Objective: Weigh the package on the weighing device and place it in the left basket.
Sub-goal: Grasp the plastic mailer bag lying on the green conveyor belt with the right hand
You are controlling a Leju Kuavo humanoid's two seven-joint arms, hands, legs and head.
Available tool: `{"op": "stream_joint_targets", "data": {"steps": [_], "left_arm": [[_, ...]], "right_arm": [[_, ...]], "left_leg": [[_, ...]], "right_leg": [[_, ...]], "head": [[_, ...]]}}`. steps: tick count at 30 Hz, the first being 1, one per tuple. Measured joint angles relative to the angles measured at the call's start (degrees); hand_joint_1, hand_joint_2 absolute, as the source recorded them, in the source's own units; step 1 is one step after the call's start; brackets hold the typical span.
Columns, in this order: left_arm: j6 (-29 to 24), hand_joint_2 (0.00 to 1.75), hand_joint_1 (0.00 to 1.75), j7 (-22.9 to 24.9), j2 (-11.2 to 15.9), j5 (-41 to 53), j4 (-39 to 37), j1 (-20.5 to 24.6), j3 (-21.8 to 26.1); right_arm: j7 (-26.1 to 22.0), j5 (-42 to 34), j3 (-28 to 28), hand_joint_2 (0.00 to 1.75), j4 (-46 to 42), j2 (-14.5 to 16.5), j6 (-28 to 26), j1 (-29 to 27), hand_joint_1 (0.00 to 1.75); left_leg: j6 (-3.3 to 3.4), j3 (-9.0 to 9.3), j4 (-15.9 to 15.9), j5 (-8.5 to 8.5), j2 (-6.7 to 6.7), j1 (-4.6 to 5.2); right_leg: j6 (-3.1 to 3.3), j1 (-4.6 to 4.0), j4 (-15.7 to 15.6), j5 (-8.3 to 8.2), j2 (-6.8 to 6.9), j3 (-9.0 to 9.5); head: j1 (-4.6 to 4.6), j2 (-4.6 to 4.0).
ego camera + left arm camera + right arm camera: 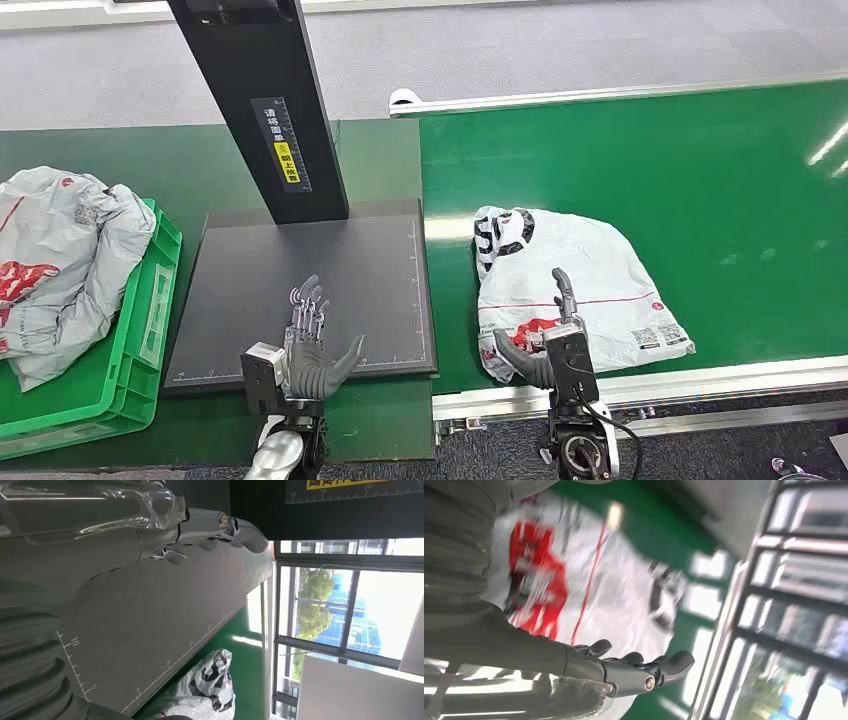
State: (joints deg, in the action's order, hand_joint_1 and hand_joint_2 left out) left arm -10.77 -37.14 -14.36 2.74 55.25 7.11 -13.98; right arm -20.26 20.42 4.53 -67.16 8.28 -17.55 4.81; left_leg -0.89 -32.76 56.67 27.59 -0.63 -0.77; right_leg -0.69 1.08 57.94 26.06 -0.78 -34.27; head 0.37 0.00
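Note:
A white plastic package (575, 285) with red and black print lies flat on the green conveyor belt (700, 170), right of the scale. My right hand (550, 335) hovers over the package's near edge, fingers spread and holding nothing; the right wrist view shows the package (589, 580) blurred beyond the hand (624, 672). My left hand (312, 345) is open above the near part of the black weighing platform (300, 260), fingers extended. In the left wrist view the fingers (220, 525) stretch over the platform (165, 615), with the package (207, 690) past its edge.
A green basket (140, 330) at the left holds a grey crumpled bag (55, 260). The scale's black post (265, 110) rises from the platform's far side. The conveyor's metal rail (650, 385) runs along the near edge.

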Motion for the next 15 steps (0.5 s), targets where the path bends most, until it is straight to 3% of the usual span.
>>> {"op": "stream_joint_targets", "data": {"steps": [2,8,15], "left_arm": [[0.0,1.75,0.0,0.1,0.0,0.1,0.0,0.0,0.0],[0.1,1.75,0.0,1.1,0.0,0.3,0.0,-0.3,-0.3],[0.1,1.75,0.0,2.5,0.0,0.7,0.0,-0.2,-0.7]], "right_arm": [[3.0,3.7,-0.5,1.75,0.6,-0.4,-1.0,0.4,0.0],[17.8,22.9,-3.2,1.75,3.7,-2.2,-2.0,2.4,0.0],[26.7,32.0,-4.3,1.75,8.4,-2.6,2.8,4.7,0.0]], "left_leg": [[0.0,0.0,0.0,0.0,0.0,0.0],[0.0,0.0,0.0,0.0,0.0,0.01],[0.0,0.01,0.0,0.0,0.01,-0.01]], "right_leg": [[0.0,0.0,0.0,0.0,0.0,0.0],[-0.01,0.01,0.0,-0.01,0.0,0.0],[-0.01,-0.01,0.0,-0.01,0.0,-0.01]], "head": [[0.01,0.0],[0.0,0.0],[0.01,0.0]]}}
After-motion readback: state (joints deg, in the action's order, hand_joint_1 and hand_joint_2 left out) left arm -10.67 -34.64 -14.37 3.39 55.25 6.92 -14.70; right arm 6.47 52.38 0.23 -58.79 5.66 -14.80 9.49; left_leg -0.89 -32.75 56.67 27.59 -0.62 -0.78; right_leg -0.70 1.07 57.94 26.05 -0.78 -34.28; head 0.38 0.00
